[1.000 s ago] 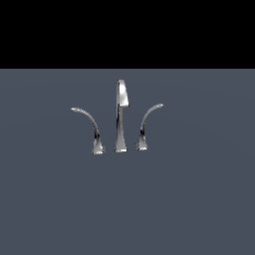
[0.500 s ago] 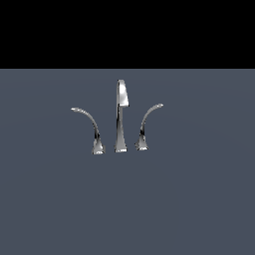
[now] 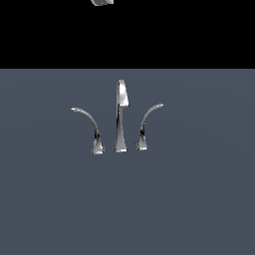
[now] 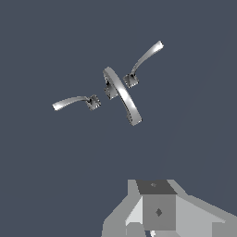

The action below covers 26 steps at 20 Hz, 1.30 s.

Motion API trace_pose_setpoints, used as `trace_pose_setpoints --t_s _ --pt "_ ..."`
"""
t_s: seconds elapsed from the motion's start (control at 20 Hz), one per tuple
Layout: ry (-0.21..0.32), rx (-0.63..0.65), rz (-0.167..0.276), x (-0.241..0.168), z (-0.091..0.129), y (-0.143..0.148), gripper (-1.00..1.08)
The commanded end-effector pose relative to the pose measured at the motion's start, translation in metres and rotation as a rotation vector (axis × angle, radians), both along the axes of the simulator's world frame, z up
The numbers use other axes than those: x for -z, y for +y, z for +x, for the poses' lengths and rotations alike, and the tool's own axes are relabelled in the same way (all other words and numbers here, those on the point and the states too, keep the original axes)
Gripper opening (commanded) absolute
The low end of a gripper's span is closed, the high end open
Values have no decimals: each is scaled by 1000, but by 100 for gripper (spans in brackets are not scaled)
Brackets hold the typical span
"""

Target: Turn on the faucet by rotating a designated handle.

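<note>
Pincer (image 3: 102,2) barely in sight in the exterior view: only a pale grey sliver at the 12 o'clock edge against the black backdrop, high above and well apart from the faucet (image 3: 120,117). In the wrist view, just blocky grey housing (image 4: 155,215) at the near edge, fingertips not made out. Cannot tell whether spread or pressed together. Touching nothing.

Standing on a flat slate-blue surface (image 3: 199,209), near the middle of the exterior view. Three chrome pieces in a row: tall tapering spout (image 3: 121,119) in the centre, broad bent top facing the camera; longer lever (image 3: 89,122) at its 9 o'clock, tip arcing over flat toward 9 to 10 o'clock.

Handle (image 3: 143,127) at the spout's 3 o'clock, just beside it but apart. Small flared base planted on the surface. Long axis nearly upright from the base, then curving away from the spout. Tip sweeping up toward about 2 o'clock, ending below the top of the spout.

From the wrist camera, seen from above: faucet (image 4: 122,95) with the spout between the two levers, tips splayed outward to opposite sides.
</note>
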<state>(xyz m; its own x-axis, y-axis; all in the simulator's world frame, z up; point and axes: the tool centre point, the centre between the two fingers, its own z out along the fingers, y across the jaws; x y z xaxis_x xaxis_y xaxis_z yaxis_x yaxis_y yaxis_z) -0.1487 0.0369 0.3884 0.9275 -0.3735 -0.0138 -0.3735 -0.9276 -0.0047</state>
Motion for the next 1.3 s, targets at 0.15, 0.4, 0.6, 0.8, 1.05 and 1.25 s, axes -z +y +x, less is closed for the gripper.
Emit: trace_pose_setpoints --t_s 0.15,0.4,0.6,0.8,1.05,1.25 --pt "-1 144 0 31 35 -2 -100" --pt "-2 274 0 58 66 -8 -100" --pt "-2 378 -2 80 90 -16 -100" --pt "-3 484 -3 103 114 -27 -100" --pt "-3 623 -6 132 142 -46 -100" --pt "-4 740 -10 156 165 -65 -100"
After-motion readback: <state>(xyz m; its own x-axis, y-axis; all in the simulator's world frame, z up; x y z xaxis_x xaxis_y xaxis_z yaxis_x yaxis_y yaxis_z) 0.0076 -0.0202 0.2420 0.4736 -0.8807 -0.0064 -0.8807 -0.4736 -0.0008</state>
